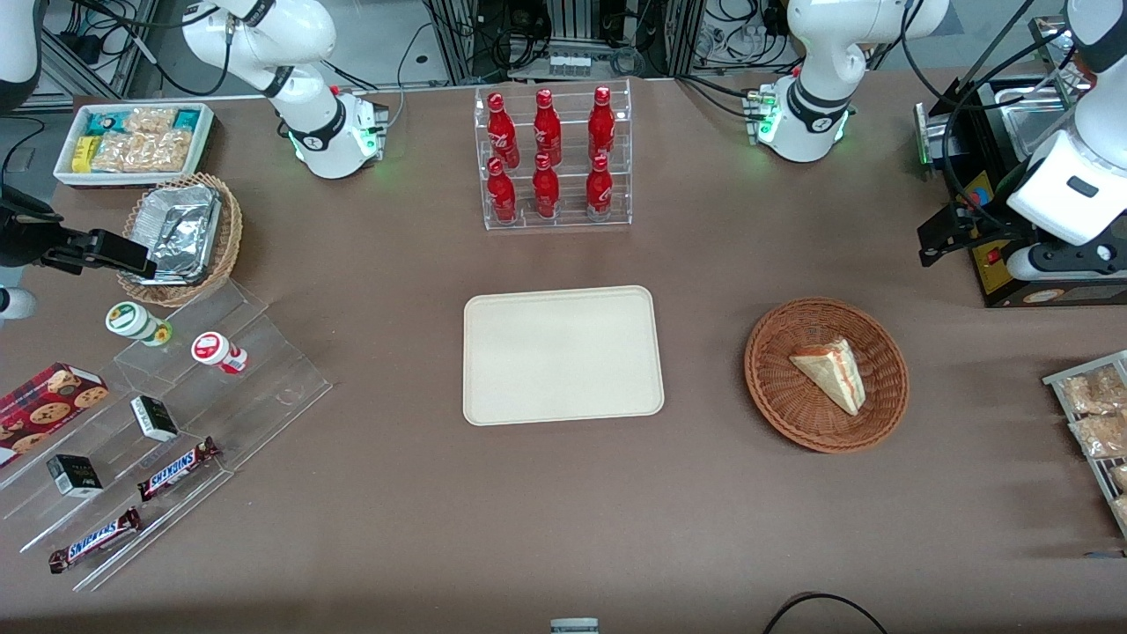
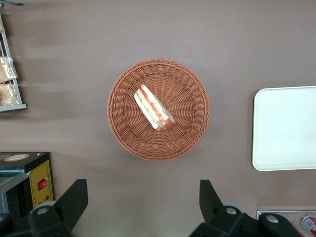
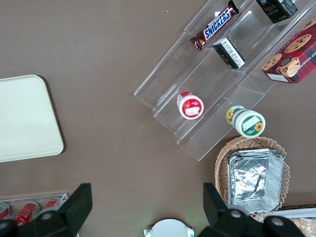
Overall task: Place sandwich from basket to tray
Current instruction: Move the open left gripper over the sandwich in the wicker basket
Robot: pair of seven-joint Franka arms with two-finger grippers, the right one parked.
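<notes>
The sandwich [image 1: 832, 374], a pale wedge with red and green filling along its edge, lies in the round reddish-brown wicker basket [image 1: 775, 387]. Both show in the left wrist view, the sandwich [image 2: 154, 108] in the basket [image 2: 187, 133]. The cream tray [image 1: 563, 357] lies flat and empty at the table's middle, beside the basket; its end shows in the left wrist view [image 2: 286, 128]. My left gripper [image 1: 938, 238] hangs high above the table, farther from the front camera than the basket and toward the working arm's end. It is open and empty [image 2: 143, 190].
A black and yellow appliance [image 1: 1012, 255] stands to one side of the gripper. A rack of snack packets [image 1: 1096, 423] sits at the working arm's table edge. A clear rack of red bottles [image 1: 550, 158] stands farther back than the tray. A clear stepped stand [image 1: 176, 396] with candy bars lies toward the parked arm's end.
</notes>
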